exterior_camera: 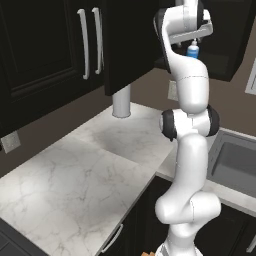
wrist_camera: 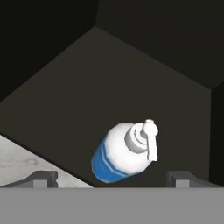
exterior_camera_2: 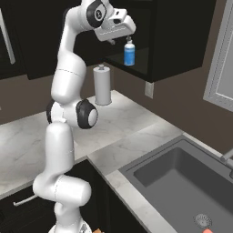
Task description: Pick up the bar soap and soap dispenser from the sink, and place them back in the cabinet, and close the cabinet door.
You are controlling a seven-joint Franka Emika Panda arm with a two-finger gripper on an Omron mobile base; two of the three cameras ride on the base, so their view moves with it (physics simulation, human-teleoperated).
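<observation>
The soap dispenser (exterior_camera_2: 129, 53), a blue bottle with a white pump, stands upright on the floor of the open dark cabinet (exterior_camera_2: 182, 41). My gripper (exterior_camera_2: 128, 40) hangs just above its pump, open, with nothing in it. In the hand view the soap dispenser (wrist_camera: 124, 151) lies between my two spread fingertips (wrist_camera: 43, 177), apart from both. From the left base view the dispenser (exterior_camera: 192, 51) peeks out behind my arm, under the gripper (exterior_camera: 193, 41). The cabinet door (exterior_camera: 125, 45) stands swung open. A sliver of the orange-red bar soap (exterior_camera_2: 208, 231) shows beside the drain in the sink (exterior_camera_2: 150, 170).
A white paper towel roll (exterior_camera_2: 102, 84) stands on the marble counter (exterior_camera: 85, 165) under the cabinet. The faucet (exterior_camera_2: 227, 159) rises at the sink's far right. Closed cabinet doors with silver bar handles (exterior_camera: 84, 45) hang to the left.
</observation>
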